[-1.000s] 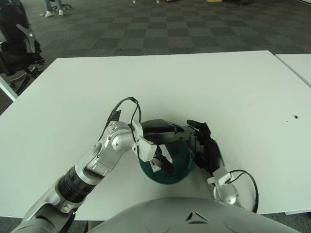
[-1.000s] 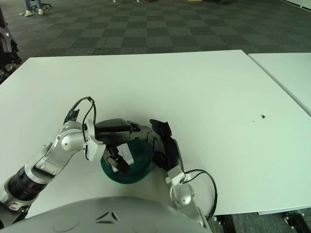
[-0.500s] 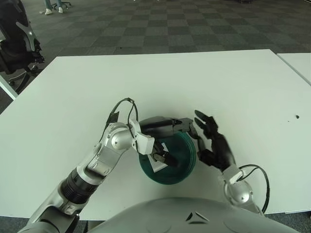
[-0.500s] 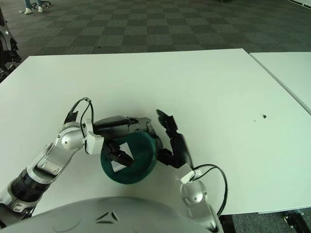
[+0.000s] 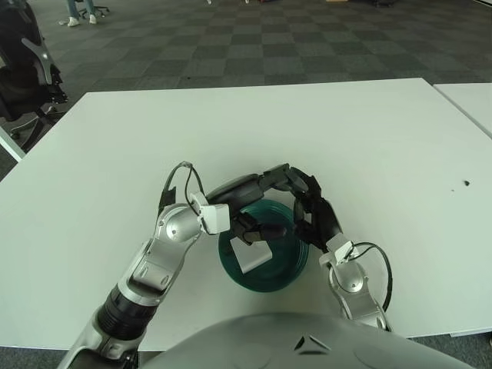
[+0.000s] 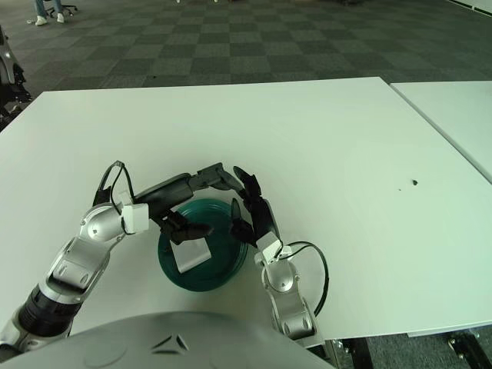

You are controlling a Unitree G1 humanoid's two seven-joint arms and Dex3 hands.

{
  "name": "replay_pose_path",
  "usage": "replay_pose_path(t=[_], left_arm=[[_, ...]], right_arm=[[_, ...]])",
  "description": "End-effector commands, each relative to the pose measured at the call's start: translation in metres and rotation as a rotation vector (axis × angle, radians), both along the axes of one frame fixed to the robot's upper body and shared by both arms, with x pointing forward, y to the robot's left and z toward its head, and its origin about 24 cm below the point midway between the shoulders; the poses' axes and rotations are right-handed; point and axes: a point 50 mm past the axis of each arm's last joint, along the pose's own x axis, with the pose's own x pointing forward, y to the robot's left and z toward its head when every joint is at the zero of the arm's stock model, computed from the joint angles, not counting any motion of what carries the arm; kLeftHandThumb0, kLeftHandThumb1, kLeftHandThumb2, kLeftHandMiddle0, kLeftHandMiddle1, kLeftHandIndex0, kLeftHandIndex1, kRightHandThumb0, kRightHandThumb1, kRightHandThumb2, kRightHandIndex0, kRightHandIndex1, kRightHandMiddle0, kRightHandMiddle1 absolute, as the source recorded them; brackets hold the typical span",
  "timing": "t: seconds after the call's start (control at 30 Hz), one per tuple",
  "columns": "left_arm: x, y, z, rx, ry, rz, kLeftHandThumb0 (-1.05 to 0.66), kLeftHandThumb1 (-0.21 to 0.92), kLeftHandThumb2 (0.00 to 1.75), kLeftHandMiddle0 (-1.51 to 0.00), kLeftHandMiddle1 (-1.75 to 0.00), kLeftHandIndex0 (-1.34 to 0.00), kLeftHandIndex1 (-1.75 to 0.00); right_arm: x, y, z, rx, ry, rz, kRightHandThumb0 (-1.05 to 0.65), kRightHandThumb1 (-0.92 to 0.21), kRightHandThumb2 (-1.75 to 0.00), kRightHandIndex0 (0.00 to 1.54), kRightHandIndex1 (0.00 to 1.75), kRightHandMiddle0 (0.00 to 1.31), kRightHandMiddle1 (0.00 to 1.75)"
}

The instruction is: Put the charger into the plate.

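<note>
Now white charger (image 5: 254,256) in green plate (image 5: 288,269), no legible labels.

Plate (image 5: 265,275): glossy dark-teal plastic or glaze. Charger (image 5: 252,257): smooth white plastic. Desk (image 5: 369,146): matt white. Fingers (image 5: 319,219): matt black; forearm (image 5: 157,265) brushed metal.

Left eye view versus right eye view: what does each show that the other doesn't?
Only the left eye view shows most of the black office chair at the upper left edge. Only the right eye view shows the neighbouring table broadly, plus its legs at the bottom right corner. Both show the white charger lying in the green plate, the left robot hand over it, fingers loose, and the right robot hand at the plate's right rim.
</note>
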Motion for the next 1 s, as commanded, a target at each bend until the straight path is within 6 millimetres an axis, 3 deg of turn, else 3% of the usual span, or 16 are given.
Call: replay_pose_path(t=[0.0,0.13,0.47,0.97], left_arm=[[0.012,0.023,-0.015,-0.272,0.164,0.275,-1.05,0.92,0.91,-0.33,-0.19,0.0,-0.71],[0.006,0.035,-0.021,-0.469,0.225,0.48,-1.03,0.92,0.9,-0.34,-0.12,0.0,-0.73],[-0.009,0.059,-0.039,-0.601,0.282,0.777,-0.97,0.92,0.98,-0.28,-0.04,0.0,-0.65],[-0.033,0.073,-0.05,-0.665,0.347,0.95,-0.94,0.92,0.98,-0.15,0.0,0.0,-0.38]], right_arm=[[-0.035,-0.037,-0.076,0.038,0.376,-0.146,-0.81,-0.92,-1.03,0.3,0.01,0.0,0.34],[-0.026,-0.03,-0.076,0.075,0.429,-0.185,-0.79,-0.92,-0.99,0.21,0.0,0.0,0.33],[-0.014,-0.024,-0.064,0.098,0.413,-0.194,-0.77,-0.92,-0.93,0.08,0.0,0.0,0.25],[-0.021,-0.024,-0.057,0.089,0.419,-0.194,-0.77,-0.92,-0.91,0.05,0.0,0.0,0.25]])
